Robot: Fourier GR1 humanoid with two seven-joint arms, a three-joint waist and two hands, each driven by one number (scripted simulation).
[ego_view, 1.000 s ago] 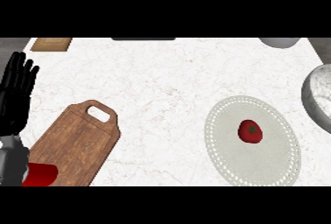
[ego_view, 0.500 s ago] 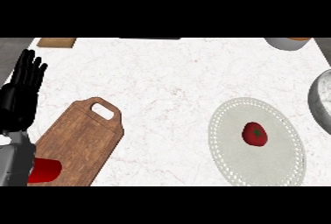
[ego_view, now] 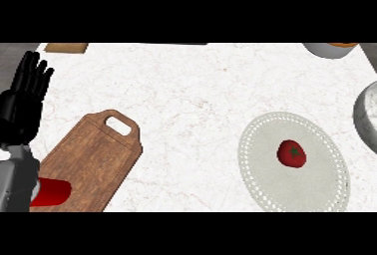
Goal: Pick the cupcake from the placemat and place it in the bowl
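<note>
The white surface (ego_view: pixel 191 89) carries a wooden cutting board (ego_view: pixel 92 159) at 8 o'clock and the pale round placemat (ego_view: pixel 294 162) at 4 o'clock. The grey bowl (ego_view: pixel 366 119) shows only partly at 3 o'clock. On the placemat lies the small red thing with a green top (ego_view: pixel 291 153), which I take for the cupcake. My left hand (ego_view: pixel 22 107) rests at 9 o'clock, fingers straight, holding nothing; my right hand is not visible. I judge the picking is not yet begun: next, the right hand must reach to the placemat.

Wide bare counter (ego_view: pixel 199 84) between the wooden cutting board (ego_view: pixel 88 159) at left and the white placemat (ego_view: pixel 265 179) at right, the grey bowl (ego_view: pixel 367 122) crowding the right edge and a small cup (ego_view: pixel 330 49) the far corner.
</note>
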